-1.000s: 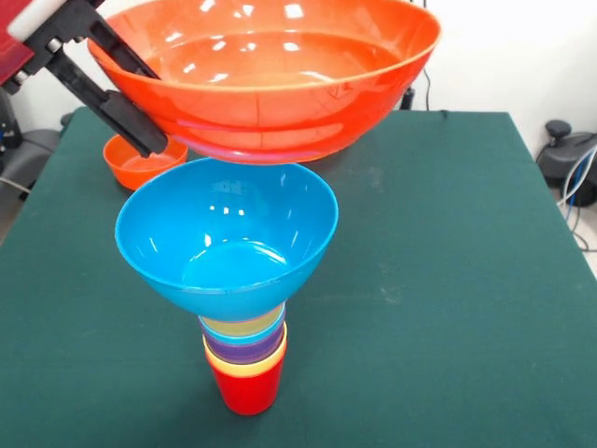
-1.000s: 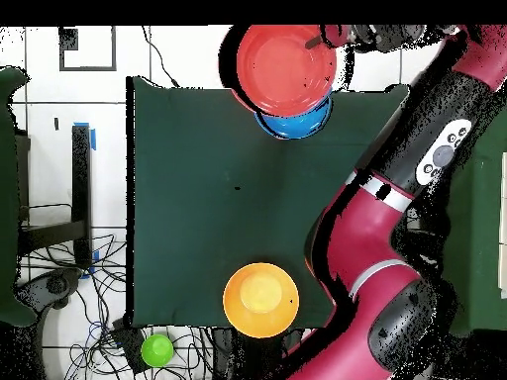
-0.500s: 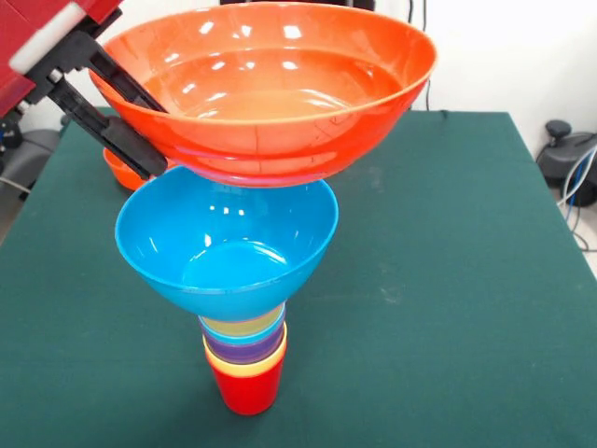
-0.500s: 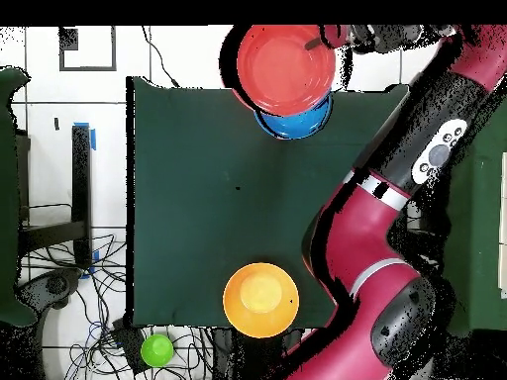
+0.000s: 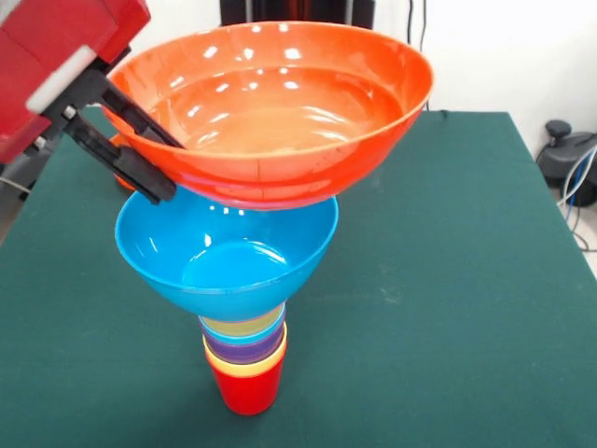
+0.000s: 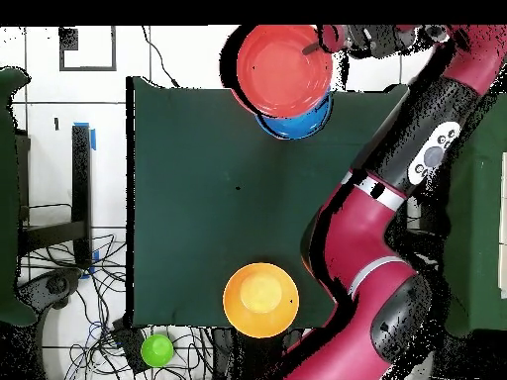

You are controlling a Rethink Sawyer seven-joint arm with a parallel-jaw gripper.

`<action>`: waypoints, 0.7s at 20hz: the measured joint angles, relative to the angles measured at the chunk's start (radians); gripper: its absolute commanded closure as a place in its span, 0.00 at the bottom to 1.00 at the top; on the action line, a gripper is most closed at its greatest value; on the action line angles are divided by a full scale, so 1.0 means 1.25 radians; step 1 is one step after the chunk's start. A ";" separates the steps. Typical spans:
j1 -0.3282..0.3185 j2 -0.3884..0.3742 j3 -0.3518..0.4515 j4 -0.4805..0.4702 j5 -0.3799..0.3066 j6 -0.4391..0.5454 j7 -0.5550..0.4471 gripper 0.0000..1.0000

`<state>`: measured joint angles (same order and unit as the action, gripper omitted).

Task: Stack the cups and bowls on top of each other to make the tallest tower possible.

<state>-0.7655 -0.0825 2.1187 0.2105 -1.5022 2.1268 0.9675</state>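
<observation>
Above blue bowl (image 5: 227,247): gripper (image 5: 140,154) clamps orange bowl (image 5: 270,103).

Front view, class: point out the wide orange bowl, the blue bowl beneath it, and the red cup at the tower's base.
wide orange bowl (image 5: 280,121), front view, on its inner floor.
blue bowl (image 5: 224,257), front view, on its inner wall.
red cup (image 5: 246,390), front view, on its outer side.

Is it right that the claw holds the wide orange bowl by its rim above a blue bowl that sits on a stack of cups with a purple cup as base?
Not quite: the base cup is red, as the front view shows; purple sits higher in the stack. The rest holds: the claw grips the orange bowl by its rim above the blue bowl.
</observation>
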 measured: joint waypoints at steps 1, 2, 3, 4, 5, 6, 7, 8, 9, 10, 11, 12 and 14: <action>-0.001 0.002 0.000 0.000 0.000 0.000 0.000 1.00; -0.002 0.008 0.000 0.000 -0.002 0.000 0.000 1.00; -0.003 0.010 0.000 0.000 -0.002 0.000 0.000 1.00; -0.004 0.011 0.001 0.000 -0.003 0.000 0.000 1.00; -0.004 0.012 0.001 0.000 -0.003 0.000 0.000 1.00; -0.006 0.014 0.001 0.000 -0.004 0.000 0.000 1.00; -0.007 0.014 0.001 0.000 -0.005 0.000 0.000 1.00; -0.007 0.015 0.002 0.000 -0.005 0.000 0.000 1.00; -0.008 0.015 0.003 -0.001 -0.006 0.000 0.000 1.00; -0.009 0.015 0.003 -0.001 -0.006 0.000 0.000 1.00; -0.010 0.016 0.005 -0.001 -0.007 0.000 0.000 1.00; -0.011 0.016 0.007 -0.001 -0.008 0.000 0.000 1.00; -0.012 0.016 0.009 -0.001 -0.008 0.000 0.000 1.00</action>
<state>-0.7801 -0.0626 2.1303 0.2095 -1.5128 2.1266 0.9675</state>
